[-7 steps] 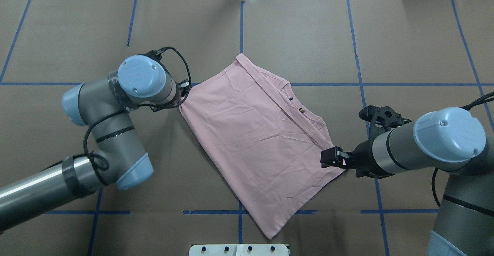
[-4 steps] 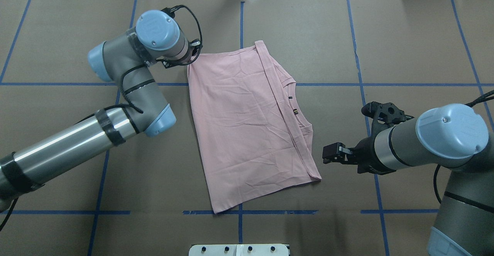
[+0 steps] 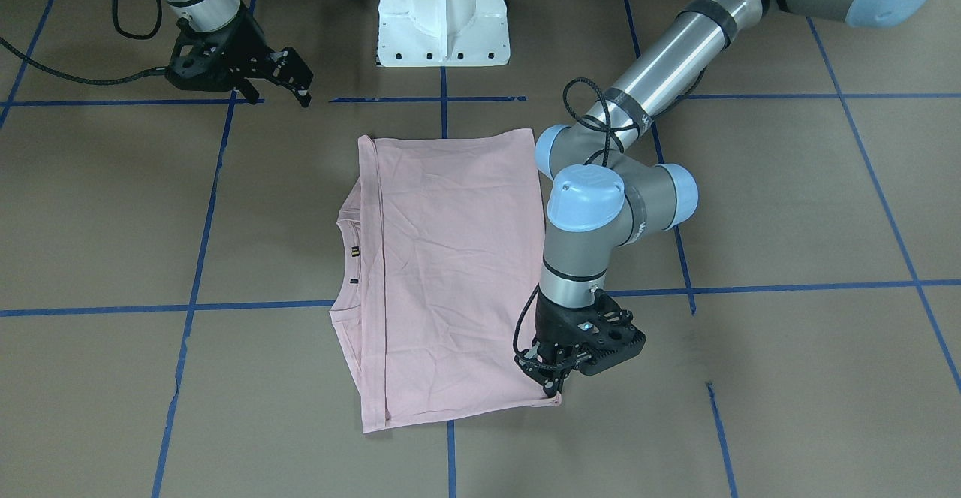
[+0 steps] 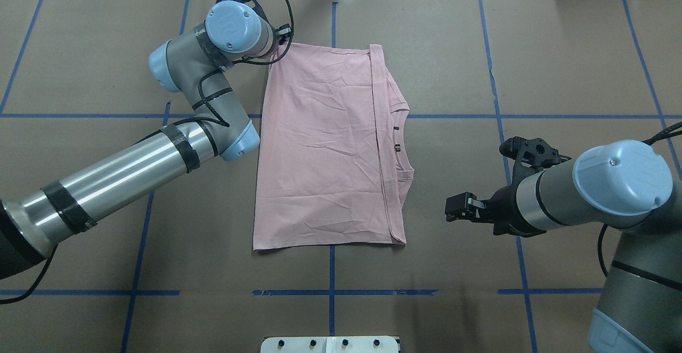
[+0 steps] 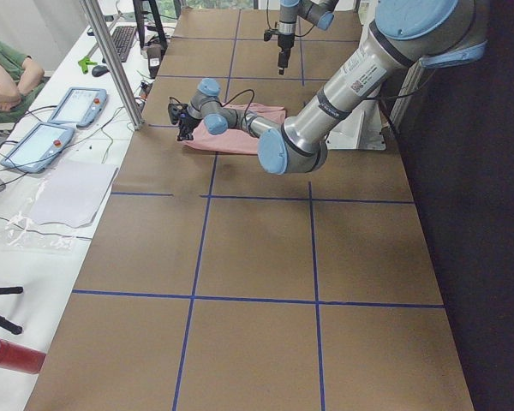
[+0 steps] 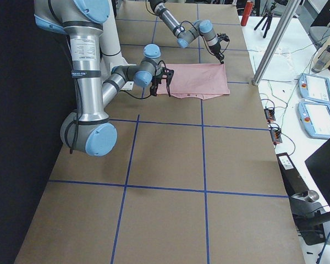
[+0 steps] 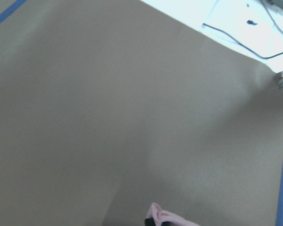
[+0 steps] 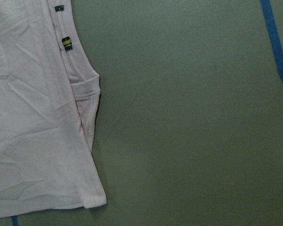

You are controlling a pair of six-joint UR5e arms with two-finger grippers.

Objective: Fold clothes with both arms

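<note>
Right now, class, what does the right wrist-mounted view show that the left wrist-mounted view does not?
Only the right wrist view shows the T-shirt with its ribbed collar, small labels and folded edge. Only the left wrist view shows a pinched corner of it and cables beyond the table. Both show pink fabric, brown table cover and blue tape.

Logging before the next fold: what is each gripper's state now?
Left gripper: shut on the pink T-shirt's corner.
Right gripper: open, holding nothing.
</note>
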